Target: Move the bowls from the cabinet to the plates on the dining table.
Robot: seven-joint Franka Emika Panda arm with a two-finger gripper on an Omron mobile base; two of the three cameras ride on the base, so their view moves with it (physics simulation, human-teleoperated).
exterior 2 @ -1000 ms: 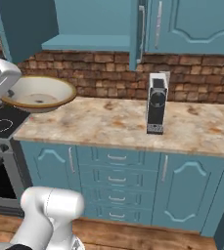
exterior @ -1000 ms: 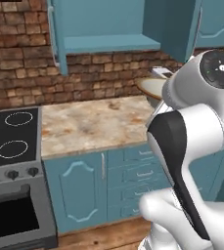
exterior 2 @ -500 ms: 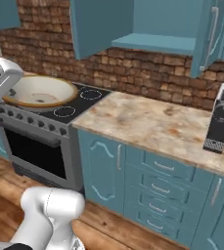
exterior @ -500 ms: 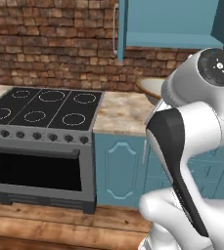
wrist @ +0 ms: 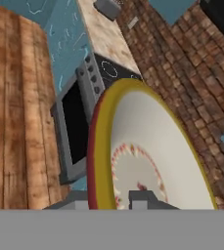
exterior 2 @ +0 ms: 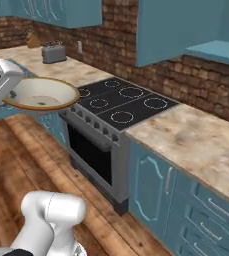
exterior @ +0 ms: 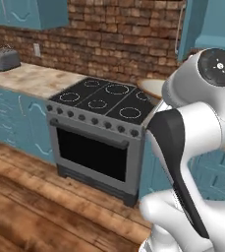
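Since the base has swung around compared with a second ago, your whole background is different: the coffee-maker-looking thing on the counter is gone from the right base view, and the stove [exterior 2: 117,107] with its black cooktop now sits front and centre, where earlier it was barely poking in at the edge. That's the camera moving, not the stuff. What hasn't changed is the claw [wrist: 117,199]: it's still clamped shut on the rim of the bowl [exterior 2: 42,94], one finger [wrist: 142,197] inside the cream part and the other outside the tan-brown edge. In the right base view the bowl hangs out in front of the wrist, roughly level and mouth up, over the wood floor [exterior 2: 21,160], with its far edge close to the stove's front corner but not touching it as far as I can tell. In the left base view you just catch a sliver of the bowl [exterior: 152,86] behind the arm. Beyond the claw there's the marble counter [exterior 2: 196,145] to one side of the cooktop, and a toaster [exterior 2: 53,52] well off on the other stretch. Below the bowl it's open floor, lots of room there; the tight edge is the stove front beside it.
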